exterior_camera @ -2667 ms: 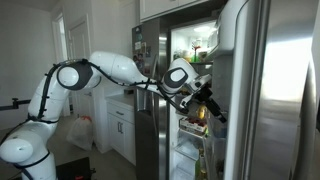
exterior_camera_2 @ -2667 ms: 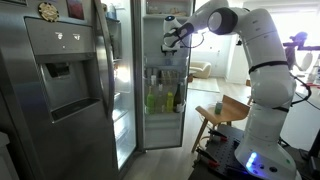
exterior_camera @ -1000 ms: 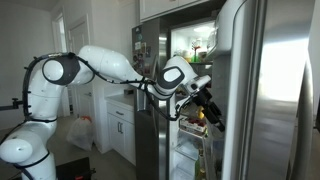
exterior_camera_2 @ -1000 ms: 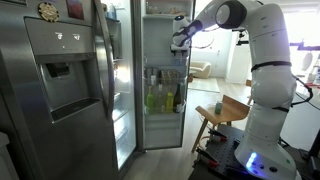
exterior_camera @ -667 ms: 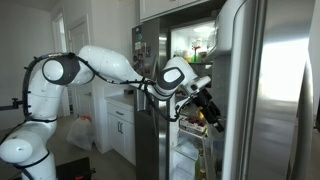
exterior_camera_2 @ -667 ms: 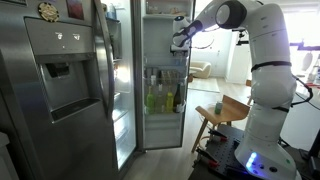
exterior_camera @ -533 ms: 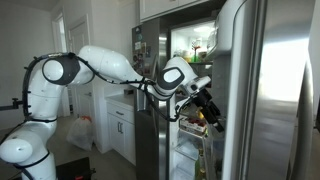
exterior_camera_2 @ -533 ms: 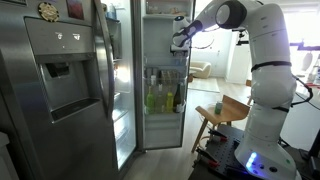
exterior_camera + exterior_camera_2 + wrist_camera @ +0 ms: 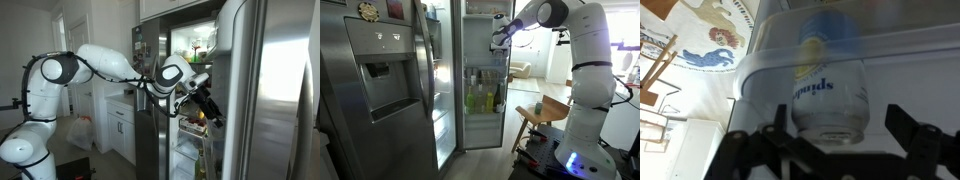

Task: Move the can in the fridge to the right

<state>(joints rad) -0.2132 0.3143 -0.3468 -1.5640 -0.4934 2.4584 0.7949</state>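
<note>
In the wrist view, which stands upside down, a pale can (image 9: 828,85) with blue lettering and a yellow mark stands on a white fridge shelf (image 9: 760,70). My gripper (image 9: 840,135) is open, and its dark fingers (image 9: 912,135) stand on either side of the can's end with gaps to it. In both exterior views the arm reaches to the inner side of the steel fridge's open door, with the gripper (image 9: 207,108) (image 9: 498,40) at an upper shelf. The can itself does not show in those views.
Bottles (image 9: 480,100) line a lower shelf inside the fridge. Green items (image 9: 202,45) sit on a shelf above the gripper. A wooden stool (image 9: 545,112) stands by the robot base. White cabinets (image 9: 120,125) and a bag (image 9: 80,130) lie behind the arm.
Since the earliest frames the arm has shifted at the fridge opening. Over the last second the wrist has edged slightly away from the fridge; little else differs.
</note>
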